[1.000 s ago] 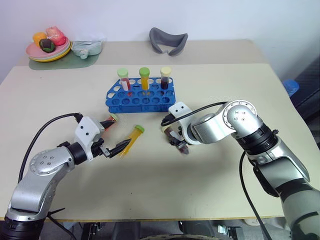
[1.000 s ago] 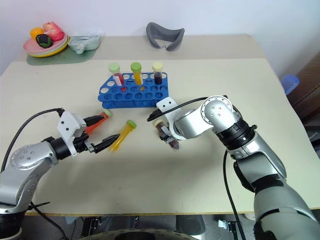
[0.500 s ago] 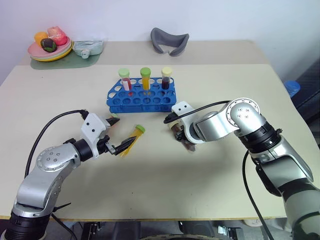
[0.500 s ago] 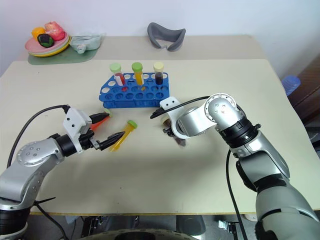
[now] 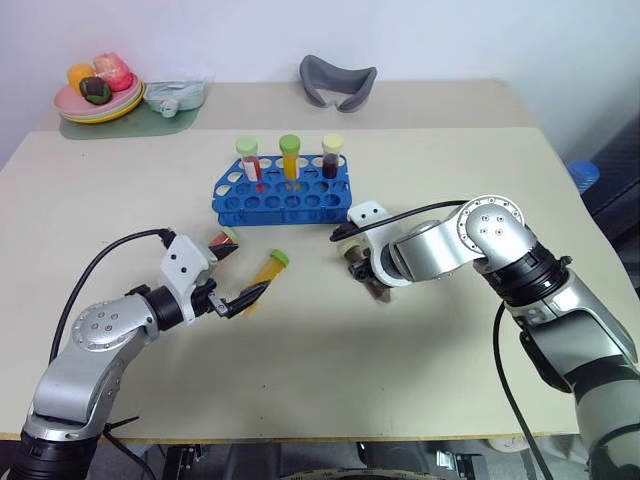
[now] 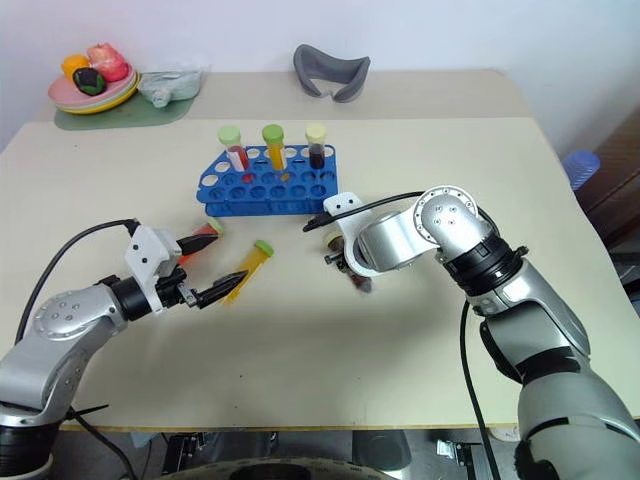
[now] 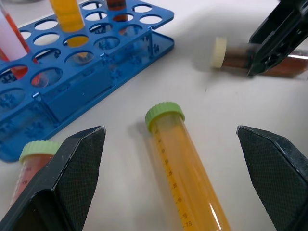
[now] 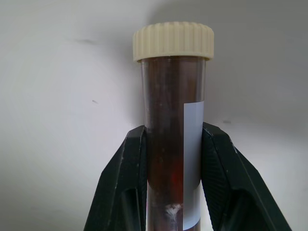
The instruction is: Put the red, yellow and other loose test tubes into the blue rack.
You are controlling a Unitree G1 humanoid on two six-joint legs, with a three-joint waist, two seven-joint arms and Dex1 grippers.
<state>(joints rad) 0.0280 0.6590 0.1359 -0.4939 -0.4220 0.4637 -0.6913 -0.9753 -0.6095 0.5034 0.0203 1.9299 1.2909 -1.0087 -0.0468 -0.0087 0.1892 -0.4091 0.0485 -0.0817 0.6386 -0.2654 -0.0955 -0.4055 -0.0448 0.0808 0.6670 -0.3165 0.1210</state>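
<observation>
Though far from finished, already under way, judging by how things lie. Reckoning from the middle of the pale beige table (image 5: 450, 180):

At twelve o'clock, the small bright blue plastic two-tier rack (image 5: 281, 195), carrying three capped tubes (image 5: 290, 157) upright along its far row: red, yellow and dark. Plenty of empty holes left in the nearer rows.

Close in at nine o'clock, the clear plastic yellow-orange tube (image 5: 264, 275) with its green cap, lying flat with the cap toward the rack. Framed by the left gripper (image 7: 169, 131), whose black fingers (image 7: 72, 163) stand wide apart on either side, touching nothing.

Just out at ten o'clock, beside that gripper's outer finger, the clear red-orange tube (image 5: 222, 243) with a pale green cap, also lying on the table, ungripped.

Close in at three o'clock, the dark maroon tube (image 8: 171, 86) with a cream-yellow cap, pinched around its body below the cap by the right gripper (image 8: 174, 139), fingers closed tight on it. Not clear of the table yet.

By this reckoning: none of the three loose tubes racked. One grasped and needing carrying to twelve o'clock, turning upright and seating in a free hole. One lined up for a grasp. One not yet approached.
</observation>
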